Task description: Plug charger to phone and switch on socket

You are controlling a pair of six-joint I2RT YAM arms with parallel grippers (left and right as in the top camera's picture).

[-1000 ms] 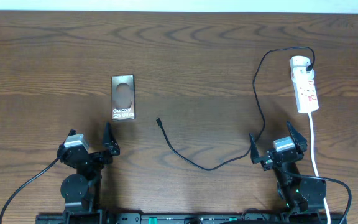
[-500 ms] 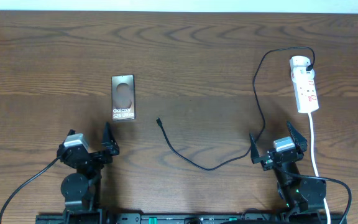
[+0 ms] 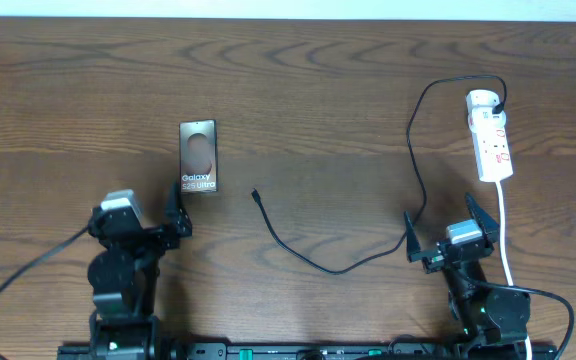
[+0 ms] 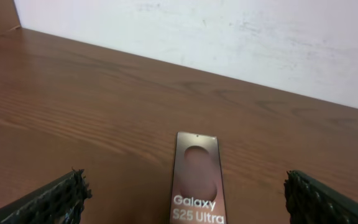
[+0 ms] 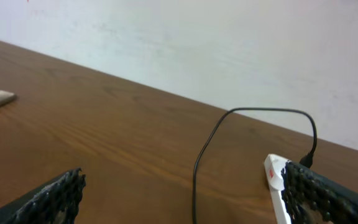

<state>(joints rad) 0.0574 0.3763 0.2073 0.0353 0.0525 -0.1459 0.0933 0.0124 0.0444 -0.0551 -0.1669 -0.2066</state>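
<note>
Here, the left end effector [image 3: 136, 214] is released and empty, the phone [image 3: 198, 157] lying flat on the bench [image 3: 328, 80] just ahead of it. The right end effector [image 3: 441, 224] is likewise released, holding nothing. The charger [image 3: 298, 255] curves across the bench from the socket [image 3: 492, 140] at far right, its plug tip [image 3: 255, 195] lying free, near the phone but apart.
</note>
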